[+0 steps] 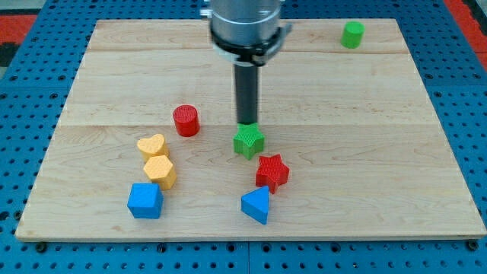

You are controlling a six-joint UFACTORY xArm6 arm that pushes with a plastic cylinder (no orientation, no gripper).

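Where the dark rod comes down at the frame's centre, my tip (246, 123) meets the upper edge of the green star block (248, 141); they look to be touching, though the block hides the very end of the rod. There are no fingers to part or close here, only the plain rod. A clean push, as I judge it, needs the tip centred behind the star, since an off-centre contact on its points would likely spin it aside.

The arm hangs straight down from the frame's top centre, its grey collar above the rod, which stands upright with no visible tilt.

Just below and right of the green star sits the red star block (272, 171), with the blue triangular block (256, 205) below that. Left of centre stands the red cylinder (186, 120); further lower left are the yellow heart block (152, 144), the yellow hexagonal block (160, 171) and the blue cube (144, 200). A green cylinder (352, 34) stands alone at the upper right of the wooden board (380, 152).
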